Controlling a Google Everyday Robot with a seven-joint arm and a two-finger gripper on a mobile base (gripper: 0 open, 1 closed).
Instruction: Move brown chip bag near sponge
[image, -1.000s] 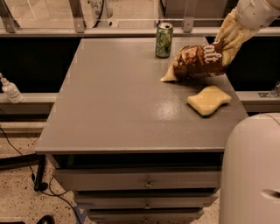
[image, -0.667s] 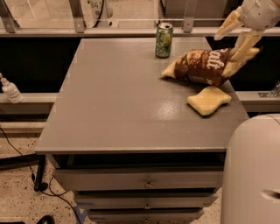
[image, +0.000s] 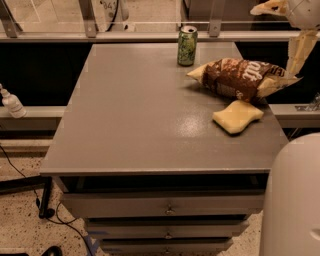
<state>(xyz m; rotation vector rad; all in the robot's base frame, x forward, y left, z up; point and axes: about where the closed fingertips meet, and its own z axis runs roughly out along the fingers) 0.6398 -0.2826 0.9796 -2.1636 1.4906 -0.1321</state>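
As the brown chip bag (image: 240, 79) lies along the worktop's (image: 135, 115) right edge, just behind the sponge (image: 237, 116) and about touching it, the move looks done. The gripper (image: 278, 40) hangs above the far right corner, fingers (image: 301, 50) apart, holding nothing; only pulling clear remains.
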